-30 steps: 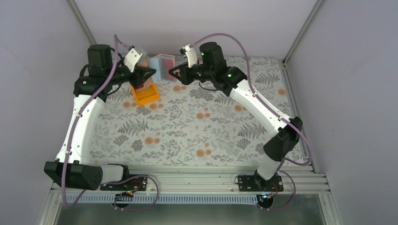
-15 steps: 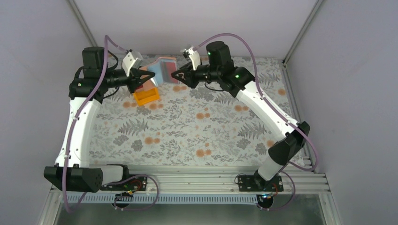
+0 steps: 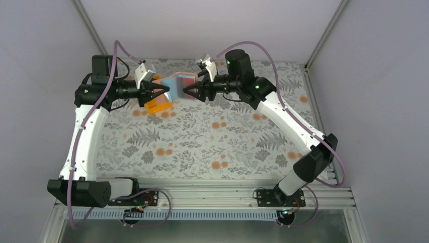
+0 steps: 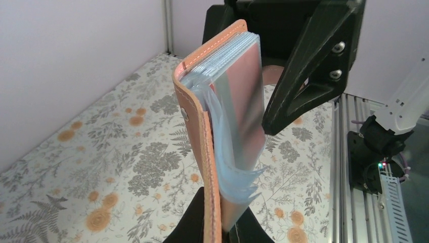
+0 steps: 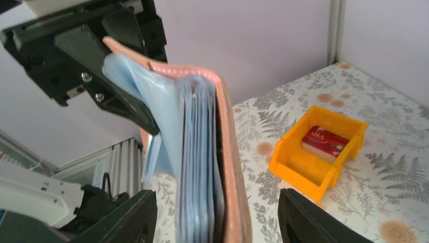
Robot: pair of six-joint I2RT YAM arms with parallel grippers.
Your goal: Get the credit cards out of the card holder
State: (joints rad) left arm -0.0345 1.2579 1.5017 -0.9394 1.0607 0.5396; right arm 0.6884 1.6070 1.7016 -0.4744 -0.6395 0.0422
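Note:
The card holder, tan leather with pale blue sleeves, hangs in the air between both grippers at the back of the table. My left gripper is shut on its tan cover at the lower edge. My right gripper is open. Its two black fingers stand wide on either side of the card holder without touching it. A red credit card lies in the orange tray. The front sleeve looks pinkish; whether a card sits in it I cannot tell.
The orange tray stands on the floral cloth just below the left gripper. The back wall is close behind the right gripper. A metal rail runs along the table's near edge.
The left gripper closed on the card holder and the right gripper then opened, letting go of it. Both grippers came forward with the card holder between them.

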